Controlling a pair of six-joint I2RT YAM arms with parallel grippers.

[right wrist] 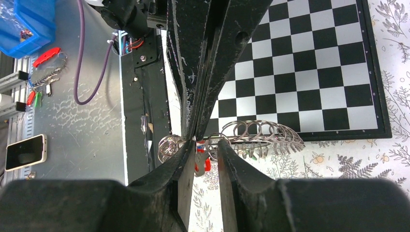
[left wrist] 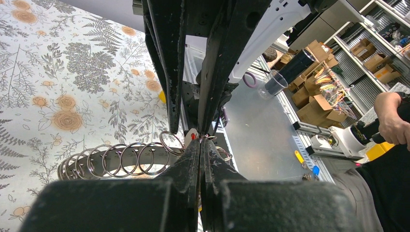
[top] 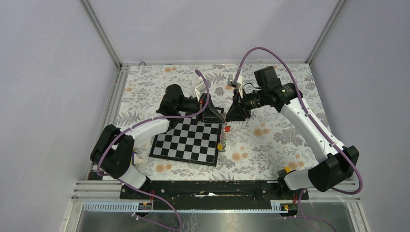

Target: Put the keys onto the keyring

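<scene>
Threading looks underway: left gripper (left wrist: 200, 143) clamped on the keyring (left wrist: 130, 158), right gripper (right wrist: 205, 144) slightly parted around a red-tagged key (right wrist: 206, 164) that likely needs pushing further.

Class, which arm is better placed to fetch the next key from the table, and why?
Probably right. The right gripper is slightly parted around a red-tagged key. The left gripper is shut on the keyring, steadying it.
</scene>
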